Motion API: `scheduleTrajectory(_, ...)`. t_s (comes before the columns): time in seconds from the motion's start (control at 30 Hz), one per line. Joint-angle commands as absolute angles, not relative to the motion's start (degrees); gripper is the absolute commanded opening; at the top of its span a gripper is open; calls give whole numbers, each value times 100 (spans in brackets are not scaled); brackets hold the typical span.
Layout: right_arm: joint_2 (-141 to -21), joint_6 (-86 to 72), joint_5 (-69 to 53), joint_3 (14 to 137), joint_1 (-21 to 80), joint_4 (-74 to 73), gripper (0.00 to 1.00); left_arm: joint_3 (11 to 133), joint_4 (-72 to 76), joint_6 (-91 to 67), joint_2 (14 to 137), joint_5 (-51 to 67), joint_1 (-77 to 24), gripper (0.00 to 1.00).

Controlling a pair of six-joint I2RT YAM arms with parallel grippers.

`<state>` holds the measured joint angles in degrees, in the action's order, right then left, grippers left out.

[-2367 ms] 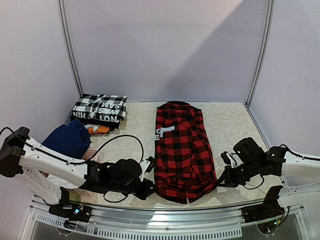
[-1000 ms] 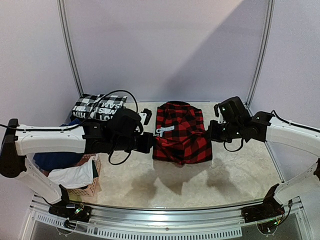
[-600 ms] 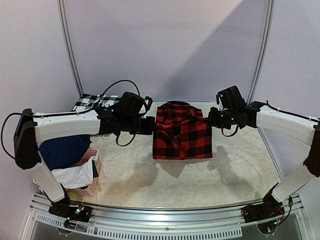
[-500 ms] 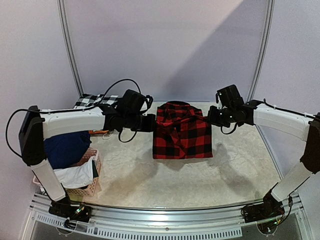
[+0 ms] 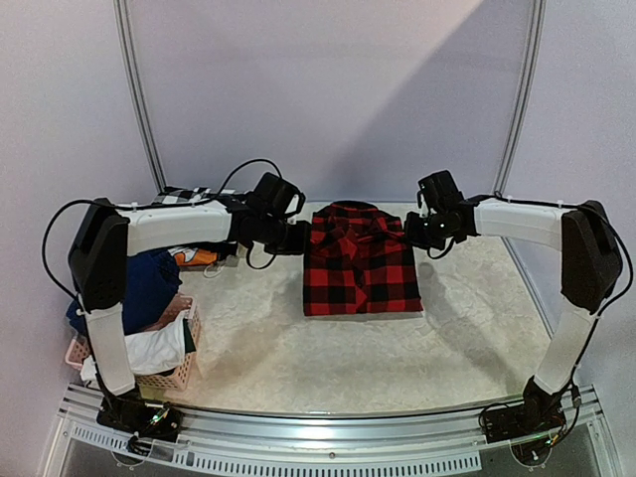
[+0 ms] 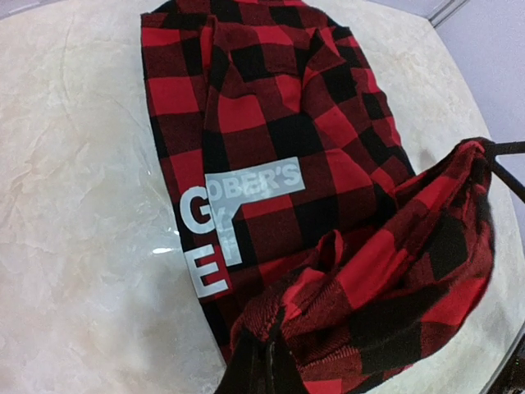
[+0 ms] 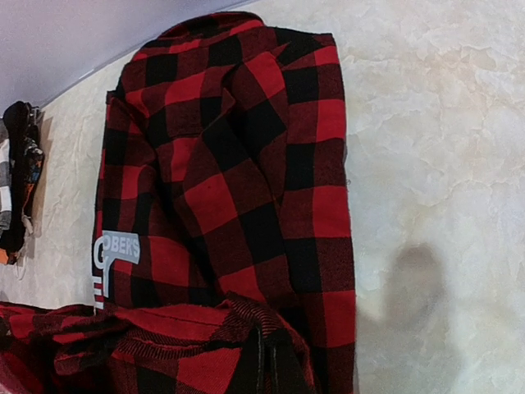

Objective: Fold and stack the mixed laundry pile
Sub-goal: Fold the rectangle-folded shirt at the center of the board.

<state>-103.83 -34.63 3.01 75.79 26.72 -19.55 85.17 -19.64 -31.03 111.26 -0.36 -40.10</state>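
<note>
The red-and-black plaid shirt (image 5: pixel 360 268) lies in the middle of the table, its near half doubled back over the far half. My left gripper (image 5: pixel 301 239) is shut on the left corner of the lifted hem. My right gripper (image 5: pixel 409 233) is shut on the right corner. Both hold the hem just above the shirt's upper part. In the left wrist view the shirt (image 6: pixel 271 139) shows white lettering, and the left gripper (image 6: pixel 266 371) pinches bunched plaid. In the right wrist view the shirt (image 7: pixel 238 164) lies flat under the right gripper (image 7: pixel 266 365), which clamps the hem.
A folded black-and-white checked garment (image 5: pixel 182 193) lies at the back left, mostly hidden behind my left arm. A pink lattice basket (image 5: pixel 171 376) at the near left holds a navy piece (image 5: pixel 149 283) and a white piece (image 5: pixel 149 350). Bare table (image 5: pixel 328 348) lies in front of the shirt.
Both grippers have lifted the shirt's near hem off the table and carried it toward the back. The shirt now lies folded to about half its length.
</note>
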Motion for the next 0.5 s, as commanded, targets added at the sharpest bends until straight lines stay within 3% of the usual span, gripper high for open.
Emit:
scheduleTrajectory(0.0,-10707,-3401,152,7847,2496,-1795,0,8952,-2283,-2983,11549,208,-3818,0)
scheduleTrajectory(0.3,-11276,-3341,-134,8314,2356,-1842,0,9499,-2533,-2970,11964,366,-3723,0)
scheduleTrajectory(0.47,-11619,-3364,-196,8488,2314,-1845,0,9607,-2502,-2980,12041,511,-3663,16)
